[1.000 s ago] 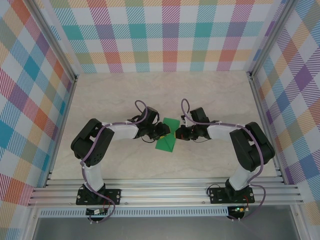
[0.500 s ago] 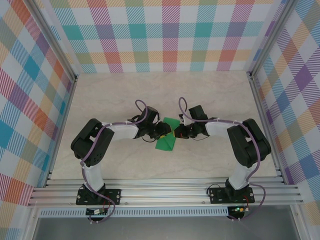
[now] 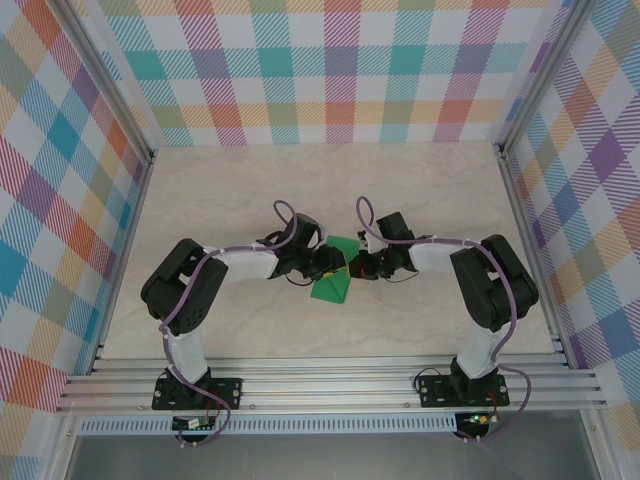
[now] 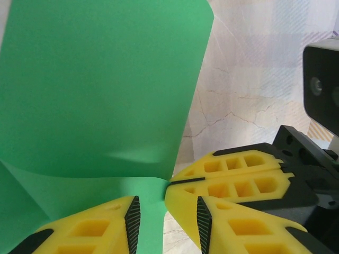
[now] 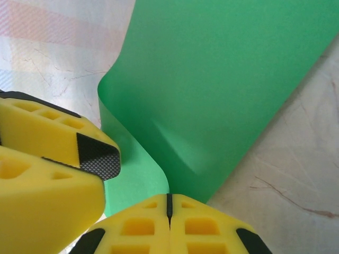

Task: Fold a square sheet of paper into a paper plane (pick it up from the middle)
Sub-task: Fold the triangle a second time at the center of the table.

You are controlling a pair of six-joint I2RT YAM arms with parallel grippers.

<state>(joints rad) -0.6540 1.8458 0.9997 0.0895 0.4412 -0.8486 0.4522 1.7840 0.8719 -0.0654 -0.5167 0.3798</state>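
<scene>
Sheet: bright green, off-flat at mid-table, between the two gripper tips. Part rests on the surface, pointing toward the arm bases; the rest is lifted and bowed.

Left wrist view: sheet rises as a broad curved panel, with a narrow strip running down between the fingers.

Right wrist view: sheet curls over, soft bend low down, its lower edge meeting the fingertips.

Right gripper: jaws pressed together, seam closed, pinching the sheet's edge at the tips. Seen from the left wrist, the closed tips sit right at the fold line.

Left gripper: jaws apart, straddling the strip, with a gap on one side, not clamped. Tips nearly touch the right gripper's.

Both grippers meet head-on over the sheet.
</scene>
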